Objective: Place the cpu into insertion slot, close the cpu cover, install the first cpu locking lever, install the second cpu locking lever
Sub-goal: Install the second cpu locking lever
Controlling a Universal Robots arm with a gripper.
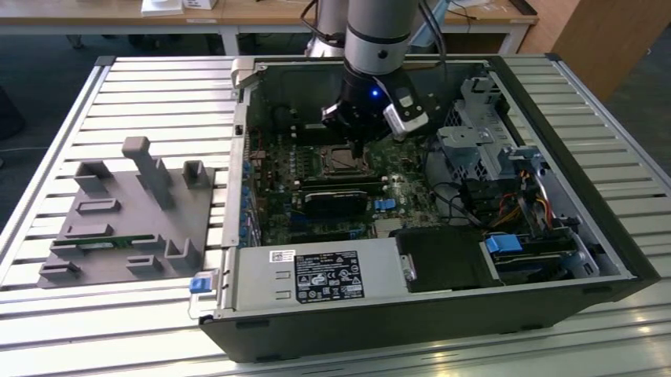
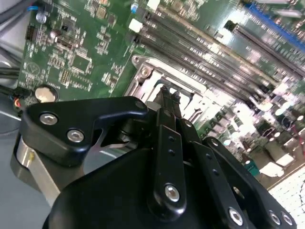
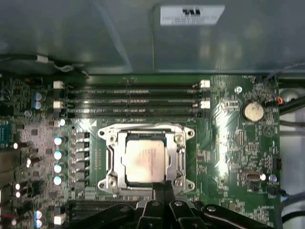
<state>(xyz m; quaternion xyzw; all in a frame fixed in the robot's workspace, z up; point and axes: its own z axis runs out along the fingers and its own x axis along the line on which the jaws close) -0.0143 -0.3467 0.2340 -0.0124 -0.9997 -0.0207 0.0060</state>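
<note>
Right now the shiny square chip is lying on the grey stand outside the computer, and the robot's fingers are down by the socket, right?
Not quite. The cpu already sits in the insertion slot on the motherboard, as the first wrist view shows. The fingers are indeed down at the socket's edge.

Uneven, harsh light falls on the slatted table (image 1: 126, 86) in the exterior view, while the computer case (image 1: 419, 314) interior lies in shadow. In the first wrist view, glare whitens the motherboard (image 3: 228, 138). In the second wrist view its far corner looks blurred, perhaps overexposed.
</note>
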